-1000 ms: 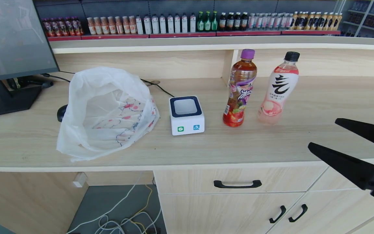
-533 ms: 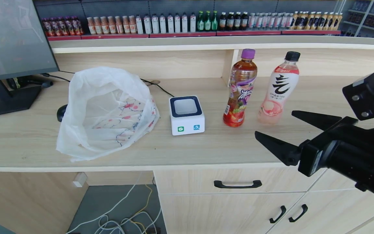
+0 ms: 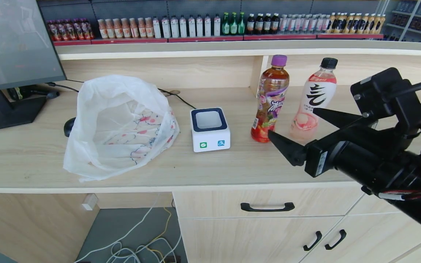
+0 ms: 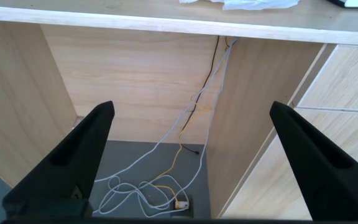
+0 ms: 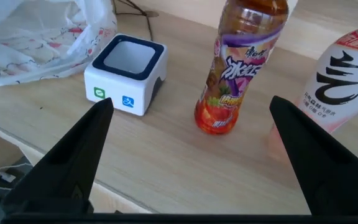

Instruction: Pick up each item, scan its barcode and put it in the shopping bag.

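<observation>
Right gripper (image 3: 291, 121), spread wide, sits at the purple-capped tea bottle's (image 3: 270, 98) four o'clock; a finger could topple the neighbouring peach bottle (image 3: 314, 98).

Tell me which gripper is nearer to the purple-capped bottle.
Right. The right gripper, open, sits just beside the purple-capped bottle over the counter; the left gripper, open, is down below the counter edge, facing cables.

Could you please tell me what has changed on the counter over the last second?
The right gripper, open and empty, moved in from the right toward the pink bottle and the red bottle. Nothing was taken hold of. Both bottles, the scanner and the bag stayed put.
</observation>
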Controlling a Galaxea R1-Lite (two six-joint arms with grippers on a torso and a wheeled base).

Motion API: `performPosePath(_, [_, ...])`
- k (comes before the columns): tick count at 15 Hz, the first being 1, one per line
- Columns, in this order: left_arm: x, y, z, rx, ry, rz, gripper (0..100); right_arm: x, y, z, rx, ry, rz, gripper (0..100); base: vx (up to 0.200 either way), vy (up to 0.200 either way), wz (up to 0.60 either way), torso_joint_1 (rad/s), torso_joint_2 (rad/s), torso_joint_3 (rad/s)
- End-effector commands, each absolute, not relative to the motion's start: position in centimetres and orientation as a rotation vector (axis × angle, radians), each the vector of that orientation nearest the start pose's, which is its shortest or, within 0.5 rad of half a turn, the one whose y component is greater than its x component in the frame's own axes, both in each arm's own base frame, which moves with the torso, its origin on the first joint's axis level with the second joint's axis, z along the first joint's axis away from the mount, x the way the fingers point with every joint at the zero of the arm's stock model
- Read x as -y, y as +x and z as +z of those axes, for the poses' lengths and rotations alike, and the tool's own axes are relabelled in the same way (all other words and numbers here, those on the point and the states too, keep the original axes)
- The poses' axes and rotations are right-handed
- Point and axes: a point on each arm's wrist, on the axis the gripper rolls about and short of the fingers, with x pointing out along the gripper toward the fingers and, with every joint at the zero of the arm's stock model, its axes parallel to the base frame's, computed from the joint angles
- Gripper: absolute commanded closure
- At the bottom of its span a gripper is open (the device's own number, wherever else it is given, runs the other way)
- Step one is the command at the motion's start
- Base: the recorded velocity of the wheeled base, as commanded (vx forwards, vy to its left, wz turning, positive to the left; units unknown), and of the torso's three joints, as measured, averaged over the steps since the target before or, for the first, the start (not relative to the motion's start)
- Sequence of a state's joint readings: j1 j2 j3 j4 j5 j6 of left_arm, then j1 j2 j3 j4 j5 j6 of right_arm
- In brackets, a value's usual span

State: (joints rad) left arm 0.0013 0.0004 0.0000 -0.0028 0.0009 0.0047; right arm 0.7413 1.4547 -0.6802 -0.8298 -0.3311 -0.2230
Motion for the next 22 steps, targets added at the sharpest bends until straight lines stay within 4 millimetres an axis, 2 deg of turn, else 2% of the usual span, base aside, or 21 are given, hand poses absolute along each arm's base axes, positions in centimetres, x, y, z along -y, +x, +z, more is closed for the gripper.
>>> performPosePath(1, [0.0,-2.3,7.6,0.003,0.005,0.003,0,-18.6,20.4,21.6,0.093,-0.133,0.344,0,0.0,0.0,0.0,0.0,0.0,0.0])
performPosePath(3, [0.0,-2.3,7.6,0.003,0.005,0.003,0,-20.1,21.9,21.0,0.172,-0.055,0.293,0,0.0,0.0,0.0,0.0,0.0,0.0])
performPosePath(11, [0.0,-2.3,7.6,0.003,0.005,0.002,0,-21.3,23.7,20.3,0.175,-0.059,0.266,0,0.0,0.0,0.0,0.0,0.0,0.0])
performPosePath(18, [0.0,-2.3,7.6,0.003,0.005,0.003,0,-20.3,27.2,20.3,0.188,-0.051,0.171,0,0.0,0.0,0.0,0.0,0.0,0.0])
performPosePath(22, [0.0,-2.3,7.6,0.003,0.005,0.003,0,-19.4,28.1,20.0,0.178,-0.044,0.14,0,0.0,0.0,0.0,0.0,0.0,0.0])
